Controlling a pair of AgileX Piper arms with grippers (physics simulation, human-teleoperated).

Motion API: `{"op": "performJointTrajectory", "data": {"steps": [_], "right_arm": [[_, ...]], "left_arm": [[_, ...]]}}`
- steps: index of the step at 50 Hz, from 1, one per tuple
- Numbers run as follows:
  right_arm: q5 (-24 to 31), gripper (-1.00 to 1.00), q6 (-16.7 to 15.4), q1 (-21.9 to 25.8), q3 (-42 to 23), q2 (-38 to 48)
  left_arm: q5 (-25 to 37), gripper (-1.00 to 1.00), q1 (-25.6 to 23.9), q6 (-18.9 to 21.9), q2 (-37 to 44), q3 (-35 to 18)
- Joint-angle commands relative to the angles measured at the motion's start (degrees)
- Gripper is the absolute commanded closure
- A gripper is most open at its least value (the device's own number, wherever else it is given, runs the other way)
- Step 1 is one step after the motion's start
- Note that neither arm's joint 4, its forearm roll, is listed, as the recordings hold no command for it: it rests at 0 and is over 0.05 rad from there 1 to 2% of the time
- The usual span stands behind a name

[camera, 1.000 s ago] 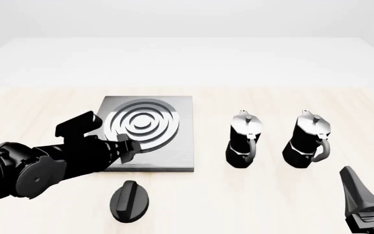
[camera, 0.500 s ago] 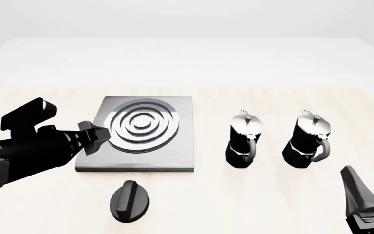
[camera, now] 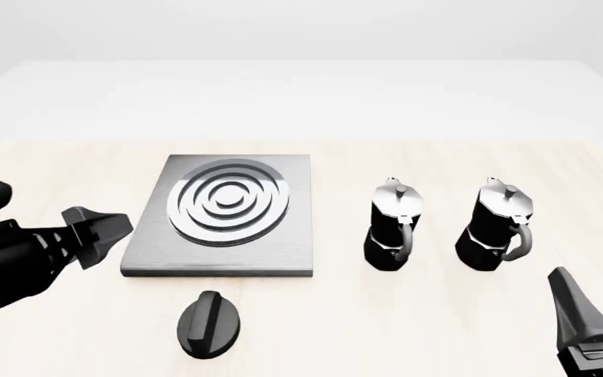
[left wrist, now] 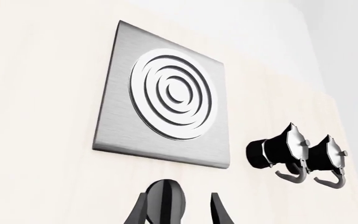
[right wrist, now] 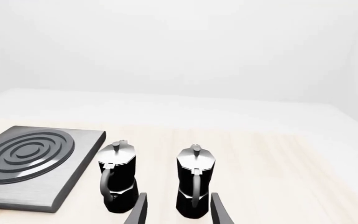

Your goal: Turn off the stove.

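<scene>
table (camera: 407,314): pale wood; room: white | left gripper (camera: 97,233) spread; right gripper (right wrist: 177,210) spread

In the front view the right gripper (camera: 598,314) is cut off at the lower right corner, and the left arm (camera: 13,259) runs off the left edge. In the left wrist view the knob (left wrist: 164,205) is clipped by the bottom edge.
</scene>
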Motion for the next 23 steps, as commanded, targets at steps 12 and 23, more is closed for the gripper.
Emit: {"op": "performJointTrajectory", "data": {"steps": [12,23], "right_arm": [[-0.2,-1.00,-0.8,0.5,0.0,0.0],[-0.1,-1.00,-0.9,0.9,0.0,0.0]], "left_arm": [[8.2,-1.00,1.4,-2.6,-11.1,-0.8],[12.2,-1.00,4.9,-3.4,-15.5,-3.0]]}}
